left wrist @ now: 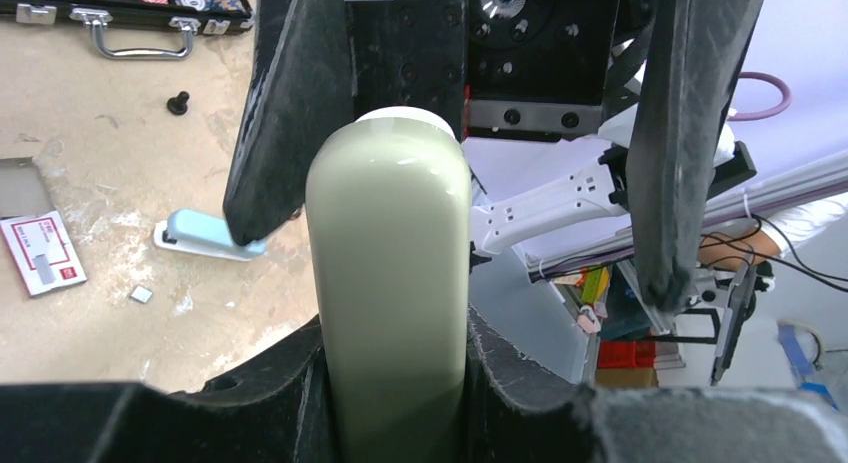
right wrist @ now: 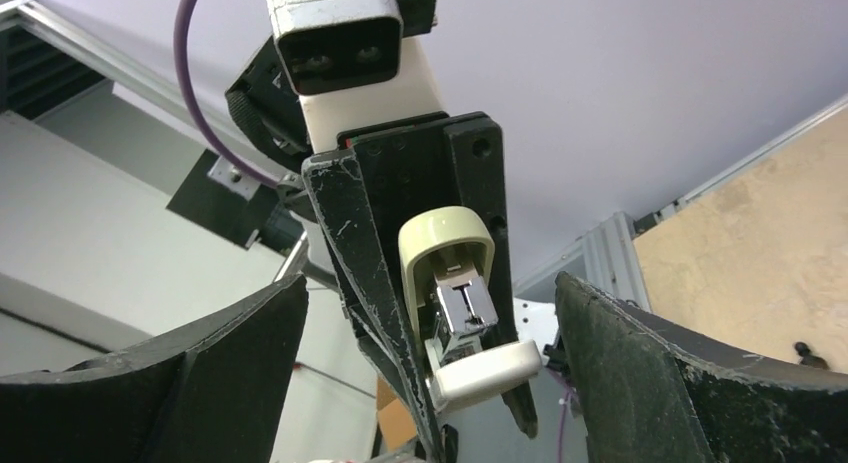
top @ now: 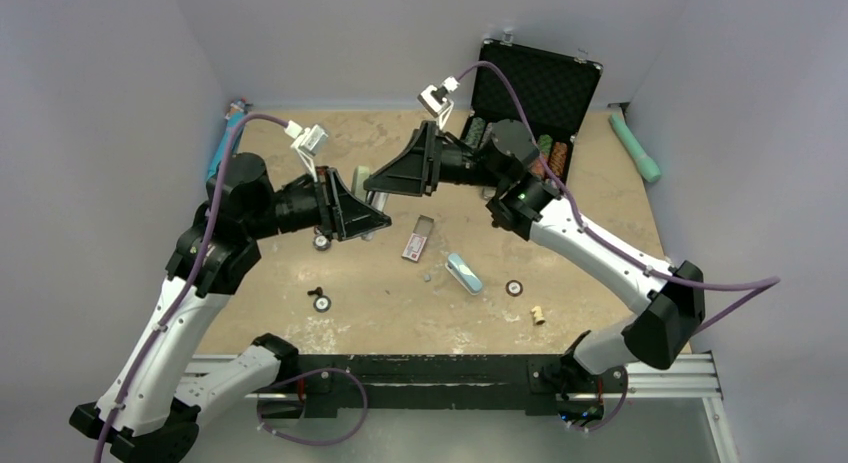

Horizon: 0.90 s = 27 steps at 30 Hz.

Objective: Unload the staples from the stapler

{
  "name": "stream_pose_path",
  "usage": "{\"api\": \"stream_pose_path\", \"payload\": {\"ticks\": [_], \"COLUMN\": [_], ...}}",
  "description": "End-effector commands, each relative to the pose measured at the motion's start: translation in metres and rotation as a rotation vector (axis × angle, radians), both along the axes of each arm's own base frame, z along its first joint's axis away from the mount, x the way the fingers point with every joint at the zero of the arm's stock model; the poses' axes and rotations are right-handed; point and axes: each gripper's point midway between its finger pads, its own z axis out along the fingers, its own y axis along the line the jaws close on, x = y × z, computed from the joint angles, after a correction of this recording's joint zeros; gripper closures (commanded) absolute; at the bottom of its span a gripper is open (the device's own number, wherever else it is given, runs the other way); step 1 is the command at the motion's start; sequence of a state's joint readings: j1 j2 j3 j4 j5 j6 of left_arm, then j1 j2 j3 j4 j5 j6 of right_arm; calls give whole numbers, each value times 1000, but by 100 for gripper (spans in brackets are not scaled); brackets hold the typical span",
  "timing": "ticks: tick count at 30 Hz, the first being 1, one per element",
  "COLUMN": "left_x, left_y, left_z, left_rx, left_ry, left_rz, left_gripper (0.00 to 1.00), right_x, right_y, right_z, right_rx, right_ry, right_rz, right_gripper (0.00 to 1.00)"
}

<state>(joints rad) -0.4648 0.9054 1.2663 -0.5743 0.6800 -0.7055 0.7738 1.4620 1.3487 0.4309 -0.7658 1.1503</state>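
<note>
Left hand (left wrist: pixel 395 373) is clenched on the pale-green stapler, right hand (right wrist: pixel 430 293) gapes wide by it, and the stapler (top: pixel 463 273) is held clear of the desk (top: pixel 400 318); we judge it light, stiff, slippery plastic, best pinched across its long sides

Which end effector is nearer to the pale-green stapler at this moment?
Left. The left end effector is shut on the pale-green stapler, holding it off the table. The right end effector is open, its fingers wide either side of the stapler's opened end.
</note>
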Motion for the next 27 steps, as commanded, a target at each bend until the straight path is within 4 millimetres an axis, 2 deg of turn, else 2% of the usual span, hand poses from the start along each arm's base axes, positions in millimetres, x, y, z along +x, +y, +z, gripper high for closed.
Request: {"api": "stream_pose_path", "payload": {"ticks": [1, 6, 10, 14, 16, 20, 24, 27], "left_x": [-3, 1, 20, 43, 49, 61, 70, 74], "left_y": [7, 15, 34, 76, 84, 85, 87, 76], "left_z": [24, 21, -7, -54, -80, -122, -177, -217], "left_rx": [-11, 47, 192, 416, 489, 554, 660, 698], "left_ry": [-103, -115, -49, 70, 108, 174, 271, 320], "left_rz": [22, 67, 206, 453, 489, 509, 513, 442], "left_gripper": [100, 100, 100, 100, 100, 100, 100, 100], "right_x": [13, 49, 71, 73, 68, 61, 58, 59], "right_y": [-19, -46, -71, -87, -91, -98, -103, -106], "right_z": [8, -18, -37, -63, -76, -95, -97, -98], "right_rx": [-12, -110, -230, -336, -359, -376, -382, -392], "right_ry": [-40, 28, 30, 48, 69, 110, 113, 114], "right_rz": [-111, -280, -432, -506, -507, -515, -534, -548], "right_gripper": [1, 1, 1, 1, 1, 3, 3, 3]}}
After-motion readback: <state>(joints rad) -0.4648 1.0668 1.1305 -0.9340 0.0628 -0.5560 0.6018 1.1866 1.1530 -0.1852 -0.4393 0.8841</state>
